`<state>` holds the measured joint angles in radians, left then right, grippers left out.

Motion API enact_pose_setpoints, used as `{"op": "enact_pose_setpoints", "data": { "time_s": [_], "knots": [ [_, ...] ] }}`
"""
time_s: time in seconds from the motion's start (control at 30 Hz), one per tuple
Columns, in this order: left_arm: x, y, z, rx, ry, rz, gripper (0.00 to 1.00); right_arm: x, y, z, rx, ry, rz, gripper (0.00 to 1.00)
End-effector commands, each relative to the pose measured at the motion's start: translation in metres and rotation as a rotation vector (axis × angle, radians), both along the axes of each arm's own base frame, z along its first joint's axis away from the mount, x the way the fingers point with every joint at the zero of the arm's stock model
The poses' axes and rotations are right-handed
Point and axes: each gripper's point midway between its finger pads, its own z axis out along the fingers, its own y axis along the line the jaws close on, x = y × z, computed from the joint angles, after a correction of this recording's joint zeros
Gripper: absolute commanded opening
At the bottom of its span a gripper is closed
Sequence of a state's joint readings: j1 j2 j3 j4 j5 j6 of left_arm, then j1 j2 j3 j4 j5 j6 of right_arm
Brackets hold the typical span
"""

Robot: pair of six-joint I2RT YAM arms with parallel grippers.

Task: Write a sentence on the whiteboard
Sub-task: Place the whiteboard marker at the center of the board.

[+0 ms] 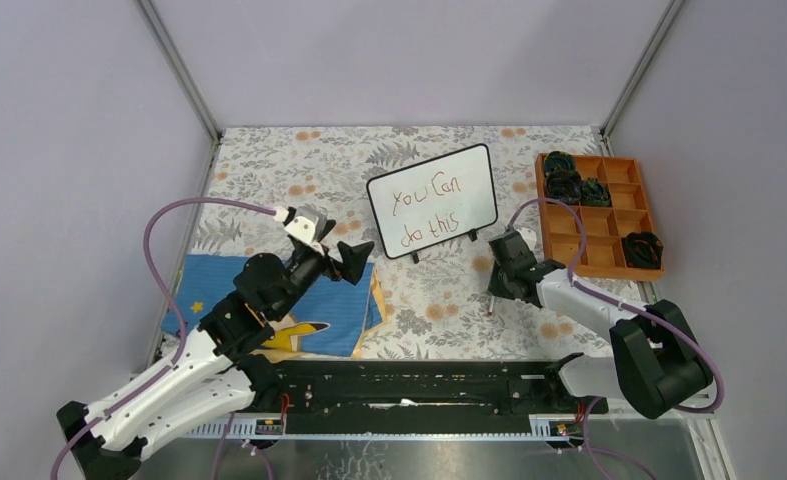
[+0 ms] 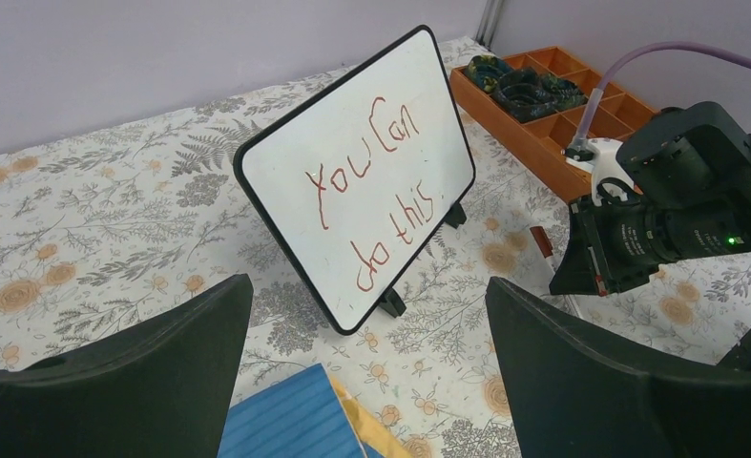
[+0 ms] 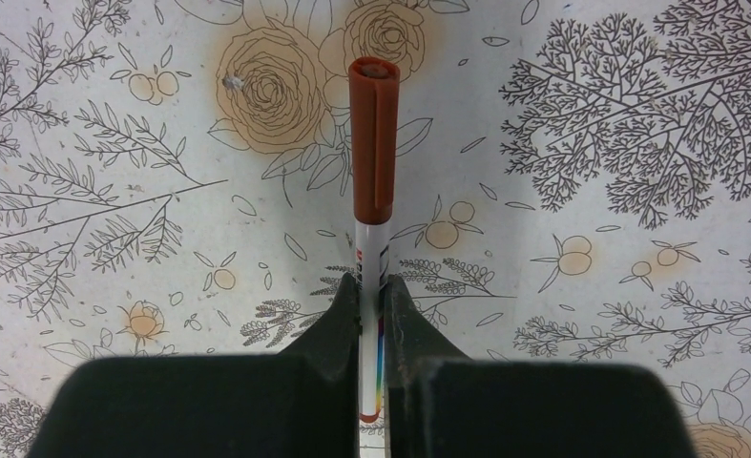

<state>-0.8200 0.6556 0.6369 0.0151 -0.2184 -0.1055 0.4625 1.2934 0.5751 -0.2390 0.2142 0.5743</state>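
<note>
Whiteboard first: the small white rectangular board with a thin black frame (image 1: 472,168) stands near the middle of the flower-printed tablecloth (image 1: 299,170), a little toward 12 o'clock. It leans back on its small black feet, so its face is tilted up toward the arms. On it, the reddish-brown handwritten sentence (image 1: 419,193) reads "You Can do this" in two lines. To me the writing looks finished.

At 4 o'clock from the board, near it but not touching, the right gripper (image 3: 371,296) has its jaws clamped on the white barrel of a marker with a reddish-brown cap (image 3: 372,143). The marker is held about flat along the cloth, probably to put it away.

At 8 o'clock from the board, the left gripper (image 1: 354,258) faces it with its jaws wide apart and nothing between them. It hovers above a blue cloth with yellow shapes (image 1: 219,290).

At 3 o'clock sits an orange compartment tray (image 1: 541,200). Some compartments hold dark things that I cannot identify. The marker's back end shows past the fingers, but I cannot tell if its tip touches the table.
</note>
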Motion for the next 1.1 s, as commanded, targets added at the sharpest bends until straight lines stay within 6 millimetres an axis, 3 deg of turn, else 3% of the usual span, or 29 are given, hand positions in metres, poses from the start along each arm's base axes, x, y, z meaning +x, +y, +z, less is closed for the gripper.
{"op": "enact_pose_setpoints", "data": {
  "time_s": [0.0, 0.83, 1.07],
  "knots": [
    [0.003, -0.001, 0.008, -0.013, -0.047, 0.014, 0.99, 0.004, 0.000, -0.002, 0.016, -0.013, -0.013, 0.00],
    [0.001, -0.007, 0.004, -0.004, -0.037, -0.003, 0.99, 0.001, -0.004, -0.012, 0.001, 0.017, -0.023, 0.00],
    [0.001, -0.007, 0.004, -0.002, -0.039, -0.001, 0.99, 0.001, -0.006, -0.012, -0.006, 0.014, -0.038, 0.11]
  ]
}}
